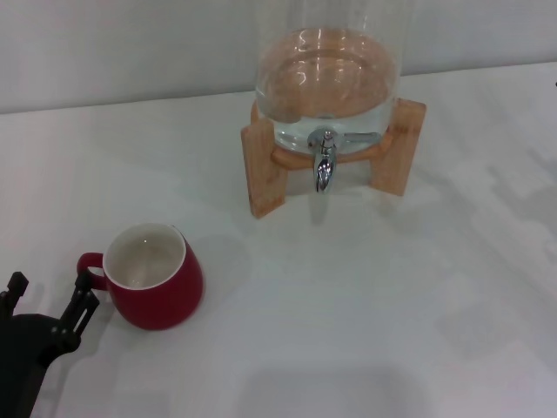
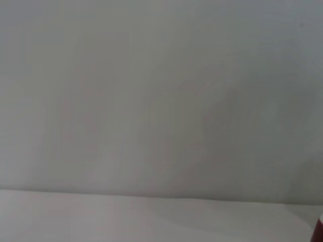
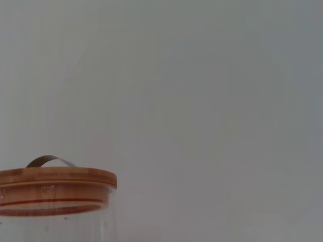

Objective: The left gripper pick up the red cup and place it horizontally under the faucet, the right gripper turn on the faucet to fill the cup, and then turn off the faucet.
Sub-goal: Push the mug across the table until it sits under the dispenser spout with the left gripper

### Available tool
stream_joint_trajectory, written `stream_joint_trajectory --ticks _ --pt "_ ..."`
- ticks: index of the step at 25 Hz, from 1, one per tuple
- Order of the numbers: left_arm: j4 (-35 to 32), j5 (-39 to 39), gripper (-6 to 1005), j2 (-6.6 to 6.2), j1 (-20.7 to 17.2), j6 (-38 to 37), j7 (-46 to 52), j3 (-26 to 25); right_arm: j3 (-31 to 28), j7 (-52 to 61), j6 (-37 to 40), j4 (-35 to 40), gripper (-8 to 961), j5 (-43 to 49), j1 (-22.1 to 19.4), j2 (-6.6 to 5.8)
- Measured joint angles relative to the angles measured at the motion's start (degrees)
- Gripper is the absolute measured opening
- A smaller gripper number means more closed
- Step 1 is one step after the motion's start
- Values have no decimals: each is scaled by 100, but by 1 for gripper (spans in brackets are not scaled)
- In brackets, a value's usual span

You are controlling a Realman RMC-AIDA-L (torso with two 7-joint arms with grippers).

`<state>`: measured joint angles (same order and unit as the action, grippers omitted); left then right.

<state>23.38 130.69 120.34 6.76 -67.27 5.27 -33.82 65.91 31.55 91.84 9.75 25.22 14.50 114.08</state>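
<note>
Head view: the left gripper (image 1: 48, 300) reaches in low from the near left corner, fingers spread apart and empty, its fingertips (image 1: 87, 292) just beside the handle of the upright red cup (image 1: 154, 277). The faucet (image 1: 324, 165) stands well beyond, on the glass dispenser (image 1: 326, 78) in its wooden stand (image 1: 265, 170).

Left wrist view: only a sliver of the red cup (image 2: 319, 229) shows.

Right wrist view: the dispenser's wooden lid (image 3: 55, 184) shows; the right gripper is out of sight.

Head view looks down and forward from above onto white table (image 1: 392, 305). Left wrist view sits low, level with tabletop, facing blank wall (image 2: 151, 91). Right wrist view sits high, facing wall; shares glass jar (image 1: 331, 78) with head view, showing its wooden lid (image 3: 53, 184).
</note>
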Motion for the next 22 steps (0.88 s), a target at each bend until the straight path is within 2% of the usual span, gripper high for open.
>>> stream_joint_trajectory --ticks 22 --pt "0 36 889 -18 54 144 6 16 -4 0 9 0 769 0 36 3"
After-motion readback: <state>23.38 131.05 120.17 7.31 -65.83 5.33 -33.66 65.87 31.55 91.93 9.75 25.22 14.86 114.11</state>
